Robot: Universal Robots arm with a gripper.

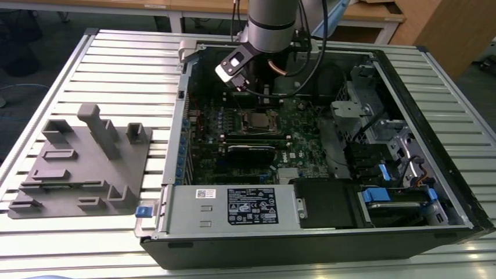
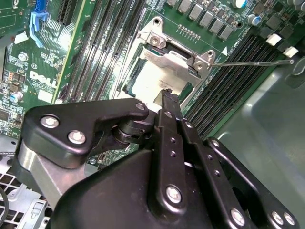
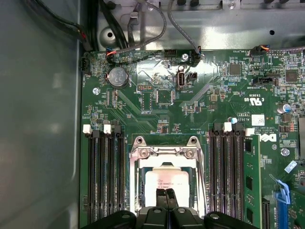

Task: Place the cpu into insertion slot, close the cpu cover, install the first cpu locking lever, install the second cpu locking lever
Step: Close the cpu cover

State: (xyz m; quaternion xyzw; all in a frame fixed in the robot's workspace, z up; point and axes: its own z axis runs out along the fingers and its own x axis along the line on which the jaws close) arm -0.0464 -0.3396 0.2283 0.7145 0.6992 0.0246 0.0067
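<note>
The fingers [image 3: 162, 199], pressed together, stood just over the cpu [image 3: 157, 180]; it looked light, stiff and fragile, best held by its edges.

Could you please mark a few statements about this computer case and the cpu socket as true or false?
1. The computer case lies open, its board in sight. True.
2. The gripper hangs outside the case. False: it is inside, right over the cpu.
3. The cpu lies in the insertion slot. True.
4. The grey fixture lies at the exterior view's right of the case. False: it lies at the left.
</note>
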